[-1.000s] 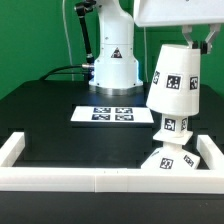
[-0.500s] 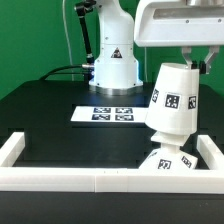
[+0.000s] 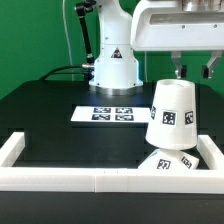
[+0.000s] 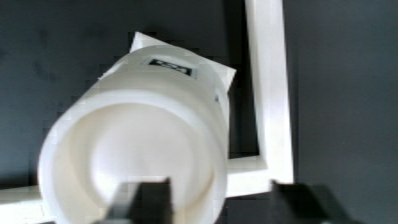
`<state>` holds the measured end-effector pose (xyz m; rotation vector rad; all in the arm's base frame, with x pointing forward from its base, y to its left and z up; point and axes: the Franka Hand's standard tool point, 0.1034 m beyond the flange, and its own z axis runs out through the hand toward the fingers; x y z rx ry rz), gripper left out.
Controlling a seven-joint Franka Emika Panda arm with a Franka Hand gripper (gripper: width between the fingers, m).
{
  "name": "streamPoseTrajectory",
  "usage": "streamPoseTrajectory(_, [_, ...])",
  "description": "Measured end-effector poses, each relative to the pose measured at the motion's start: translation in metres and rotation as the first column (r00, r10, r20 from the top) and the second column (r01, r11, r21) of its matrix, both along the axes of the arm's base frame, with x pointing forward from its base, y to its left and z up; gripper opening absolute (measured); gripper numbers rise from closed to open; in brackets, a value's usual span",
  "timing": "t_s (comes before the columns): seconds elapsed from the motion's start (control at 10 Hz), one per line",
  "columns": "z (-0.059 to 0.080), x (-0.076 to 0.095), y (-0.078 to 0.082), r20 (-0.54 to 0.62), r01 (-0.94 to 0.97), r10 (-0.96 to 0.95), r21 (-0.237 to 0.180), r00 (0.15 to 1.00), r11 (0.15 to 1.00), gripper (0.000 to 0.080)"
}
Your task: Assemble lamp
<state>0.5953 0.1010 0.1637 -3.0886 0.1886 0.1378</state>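
The shade (image 3: pixel 172 114) sits wide end down on the base (image 3: pixel 165 161), covering the bulb, which is not visible. The assembly stands in the corner of the white fence (image 3: pixel 60 178), which steadies it. The gripper (image 3: pixel 193 70) hovers just above the shade; its jaws are apart and hold nothing. The marker board (image 3: pixel 110 114) lies nearby, out of the way.
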Motion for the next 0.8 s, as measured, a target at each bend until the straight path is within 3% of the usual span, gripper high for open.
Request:
streamPoseTrajectory(0.1, [0.001, 0.000, -0.001, 0.001, 0.002, -0.002, 0.000, 1.000, 1.000, 0.0425])
streamPoseTrajectory(0.2, [0.001, 0.001, -0.003, 0.003, 0.002, -0.002, 0.001, 1.000, 1.000, 0.0425])
streamPoseTrajectory(0.3, [0.004, 0.001, -0.006, 0.005, 0.006, -0.007, 0.001, 1.000, 1.000, 0.0610])
streamPoseTrajectory(0.4, [0.010, 0.001, -0.007, 0.007, 0.018, -0.018, 0.002, 1.000, 1.000, 0.0610])
streamPoseTrajectory(0.5, [0.019, -0.002, -0.005, 0.010, 0.035, -0.035, 0.003, 0.999, 0.999, 0.0680])
streamPoseTrajectory(0.6, [0.028, -0.007, -0.003, 0.017, 0.048, -0.048, -0.005, 0.999, 0.999, 0.0696])
streamPoseTrajectory(0.8, [0.035, -0.018, 0.004, 0.049, 0.072, -0.071, -0.025, 0.996, 0.997, 0.0698])
